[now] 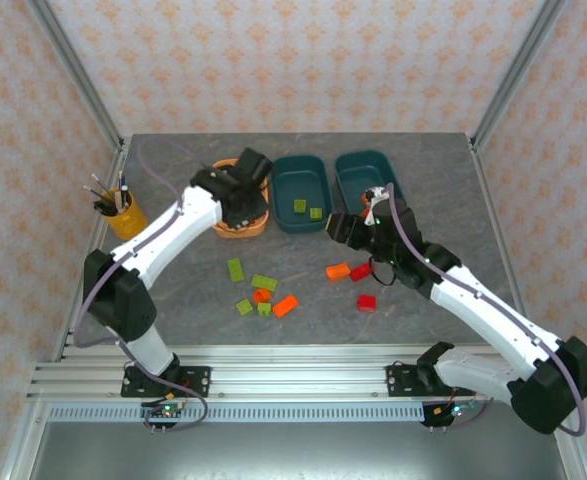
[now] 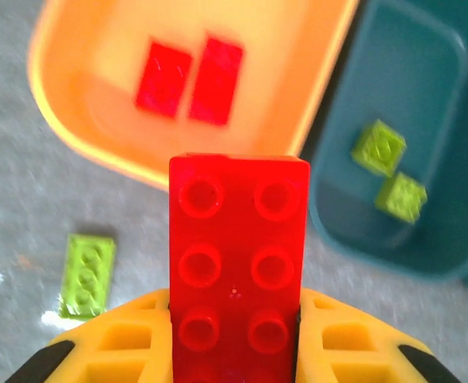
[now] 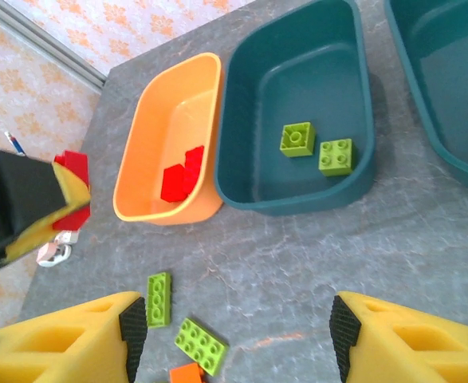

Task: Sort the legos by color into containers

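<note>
Side by side at the rear of the counter [image 1: 198, 300], three tubs [image 1: 241, 232] [image 1: 303, 190] [image 1: 358, 175]; scattered before them, loose bricks [image 1: 235, 269]; far left, pen cup [image 1: 126, 216].

Grey marbled table [image 1: 193, 290]. Reference: light orange tub [image 1: 241, 232], set toward the far edge.

- Just right of it: dark teal tub [image 1: 298, 180], then a second teal tub [image 1: 358, 168], all three in a row.
- Well left of it: yellow pen cup [image 1: 125, 215].
- On its near side, loose on the surface: single lime brick [image 1: 235, 269] closest.
- Farther from it: three lime bricks [image 1: 264, 283] clustered with two orange bricks [image 1: 285, 306].
- To its near right: lone orange brick [image 1: 338, 271] just beside a red brick [image 1: 360, 271], with a second red brick [image 1: 366, 302] farther out.
</note>
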